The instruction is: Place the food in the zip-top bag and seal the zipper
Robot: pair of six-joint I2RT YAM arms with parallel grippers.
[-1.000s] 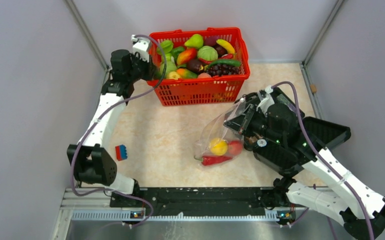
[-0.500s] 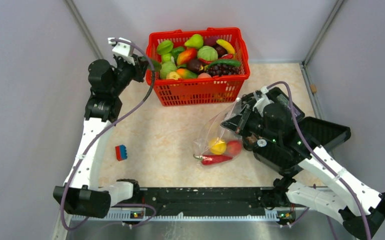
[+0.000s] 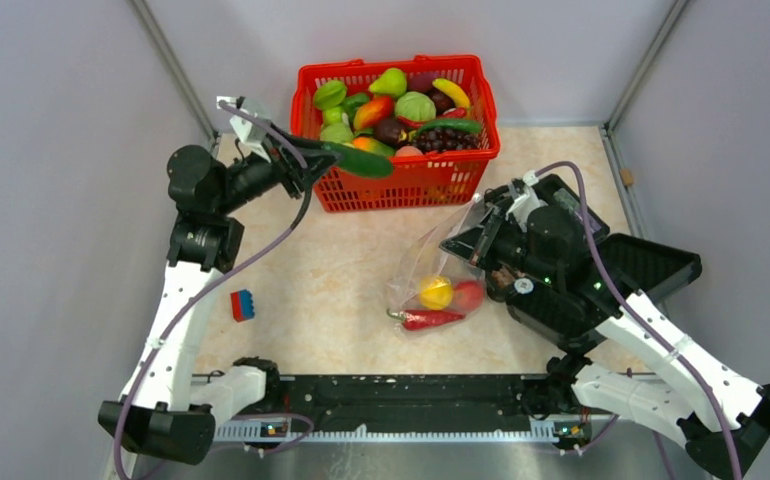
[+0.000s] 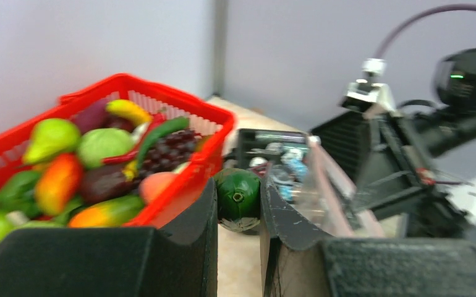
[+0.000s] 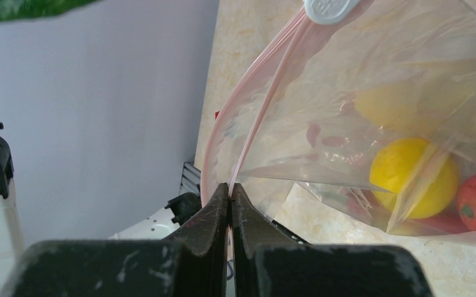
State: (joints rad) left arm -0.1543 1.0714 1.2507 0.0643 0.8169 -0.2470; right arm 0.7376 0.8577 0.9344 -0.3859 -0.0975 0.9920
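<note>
The left gripper [image 3: 317,158] has just lifted the cucumber [image 4: 238,197] clear of the basket [image 3: 401,182] in a narrow pinch. It can go bagward, where the right gripper [image 5: 230,189], clamped on the zipper [image 5: 265,94], props the bag [image 3: 429,272] open.

Left arm [image 3: 177,310] stretched forward, jaws clamped; right arm [image 3: 664,342] folded inward, jaws pinched.

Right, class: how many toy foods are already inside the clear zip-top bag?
3: a yellow lemon on the left, a red tomato right of it, and a red chili lying just below them in the top view. The crinkled bag could hide another.
</note>
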